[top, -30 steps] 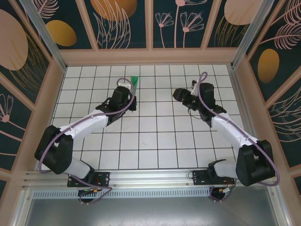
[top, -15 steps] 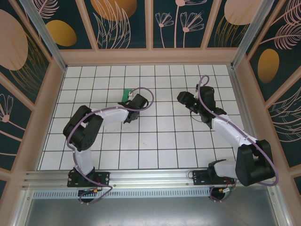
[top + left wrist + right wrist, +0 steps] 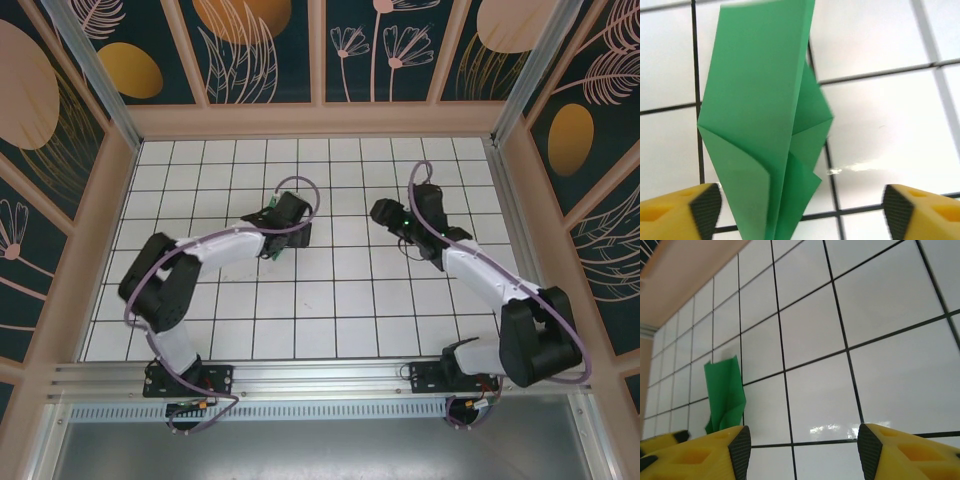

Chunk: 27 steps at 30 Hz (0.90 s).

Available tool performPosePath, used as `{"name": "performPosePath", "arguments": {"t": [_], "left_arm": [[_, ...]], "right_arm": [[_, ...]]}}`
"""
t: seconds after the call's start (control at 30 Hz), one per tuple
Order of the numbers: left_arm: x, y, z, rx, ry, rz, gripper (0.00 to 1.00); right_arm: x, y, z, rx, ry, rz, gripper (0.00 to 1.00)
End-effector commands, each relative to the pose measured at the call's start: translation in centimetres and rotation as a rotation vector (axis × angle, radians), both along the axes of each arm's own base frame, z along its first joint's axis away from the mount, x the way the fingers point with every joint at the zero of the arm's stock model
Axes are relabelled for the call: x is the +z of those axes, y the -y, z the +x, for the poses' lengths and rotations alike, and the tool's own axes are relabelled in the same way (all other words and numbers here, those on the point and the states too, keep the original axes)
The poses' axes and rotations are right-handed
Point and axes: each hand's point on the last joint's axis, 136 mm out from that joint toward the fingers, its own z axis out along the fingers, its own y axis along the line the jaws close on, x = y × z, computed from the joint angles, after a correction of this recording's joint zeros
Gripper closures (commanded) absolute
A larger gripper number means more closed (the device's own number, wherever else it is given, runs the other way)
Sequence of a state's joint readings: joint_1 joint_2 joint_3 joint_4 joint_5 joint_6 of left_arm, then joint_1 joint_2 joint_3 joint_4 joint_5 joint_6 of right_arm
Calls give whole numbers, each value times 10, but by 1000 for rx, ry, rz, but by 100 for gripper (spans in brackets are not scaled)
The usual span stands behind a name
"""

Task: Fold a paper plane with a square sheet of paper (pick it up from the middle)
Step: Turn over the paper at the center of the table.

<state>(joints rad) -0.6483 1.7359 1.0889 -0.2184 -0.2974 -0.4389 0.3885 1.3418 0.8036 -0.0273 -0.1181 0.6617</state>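
Green paper plane (image 3: 760, 125) is seen centre-left of the left wrist frame, untouched between the widely spread fingers of the left gripper (image 3: 801, 205). Right gripper (image 3: 800, 447) is spread too, nothing held. Loose flaps may be sprung open, or crushed if gripped off-centre.

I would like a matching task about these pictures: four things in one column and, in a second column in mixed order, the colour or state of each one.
Column 1
1. paper plane
2. left gripper
3. right gripper
4. table

Column 2
A. white tiles with dark lines
B. open, bare tiles between its jaws
C. bright green, folded
D. open, green paper between its jaws

Right pairs: 1-C, 2-D, 3-B, 4-A.
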Motion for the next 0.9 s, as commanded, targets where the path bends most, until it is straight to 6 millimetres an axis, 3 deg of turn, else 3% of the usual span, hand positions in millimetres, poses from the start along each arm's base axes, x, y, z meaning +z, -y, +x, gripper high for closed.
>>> {"name": "performPosePath", "arguments": {"t": [0.0, 0.17, 0.3, 0.37, 0.47, 0.63, 0.87], "left_arm": [[43, -4, 6, 15, 63, -237, 9], [50, -54, 7, 144, 87, -381, 6], [36, -91, 4, 259, 69, -464, 6], [29, -107, 1, 314, 62, -510, 6], [21, -129, -4, 384, 63, -560, 6], [18, -150, -8, 450, 81, -556, 6], [13, -158, -10, 469, 78, -564, 5]], "right_arm": [[2, -25, 6, 10, 7, -83, 40], [-13, -107, 4, 98, -20, -188, 41], [-29, -182, -2, 194, -45, -255, 43], [-43, -206, -6, 205, -95, -265, 44], [-65, -222, -10, 173, -181, -255, 44], [-83, -225, -7, 143, -231, -265, 40], [-94, -252, 1, 222, -242, -245, 39]]}}
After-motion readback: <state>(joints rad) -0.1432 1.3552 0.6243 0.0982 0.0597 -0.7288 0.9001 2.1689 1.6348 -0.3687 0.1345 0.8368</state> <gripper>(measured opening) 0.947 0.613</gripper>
